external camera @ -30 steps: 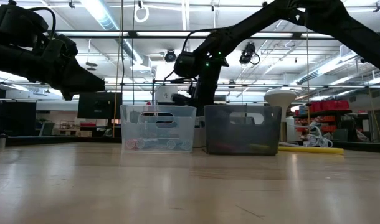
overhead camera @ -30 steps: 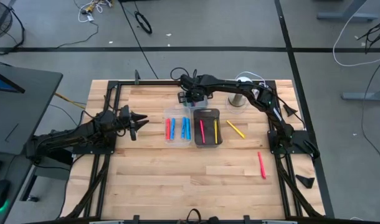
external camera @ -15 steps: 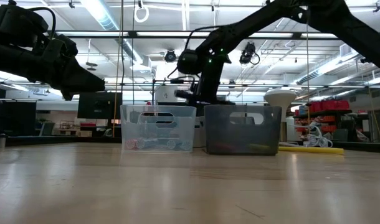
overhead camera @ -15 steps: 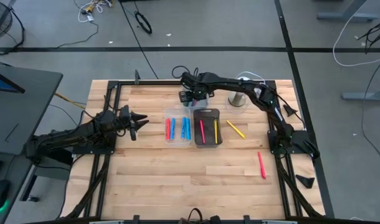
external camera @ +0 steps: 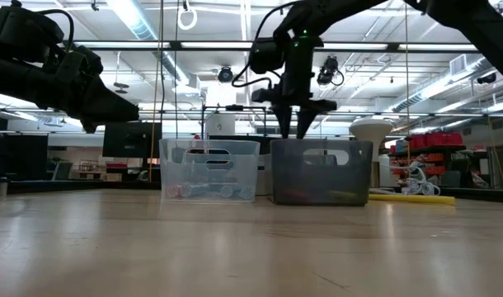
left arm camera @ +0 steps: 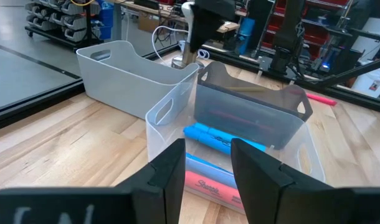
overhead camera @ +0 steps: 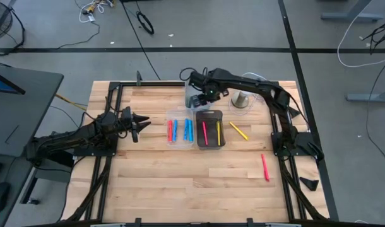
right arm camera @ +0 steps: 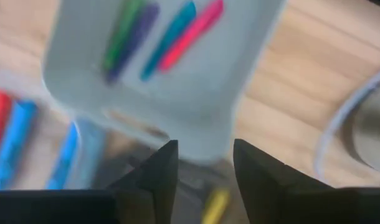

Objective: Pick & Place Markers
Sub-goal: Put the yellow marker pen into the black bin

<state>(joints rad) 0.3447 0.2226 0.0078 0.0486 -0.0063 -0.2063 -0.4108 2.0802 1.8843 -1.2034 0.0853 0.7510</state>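
Note:
My right gripper point(right arm camera: 202, 146) hangs open, pointing down, above a light grey bin point(overhead camera: 194, 101) at the far middle of the table. Green point(right arm camera: 123, 32), purple point(right arm camera: 135, 34), teal point(right arm camera: 169, 38) and pink point(right arm camera: 191, 28) markers lie in that bin. Nearer stand a clear bin point(overhead camera: 178, 129) with red and blue markers and a dark bin point(overhead camera: 210, 129) with a pink and a yellow one. A yellow marker point(overhead camera: 238, 131) and a pink marker point(overhead camera: 265, 167) lie flat on the table. My left gripper point(overhead camera: 142, 123) waits open at the table's left.
A grey cylinder point(overhead camera: 241, 99) ringed by a white cable stands at the far right, close to my right arm. A black frame point(overhead camera: 117, 88) runs along the table's edges. Bare wood fills the near half of the table.
My right gripper has risen from down by the bins to about level with their rims and has shifted a little toward the table's right. The bins and markers have stayed put.

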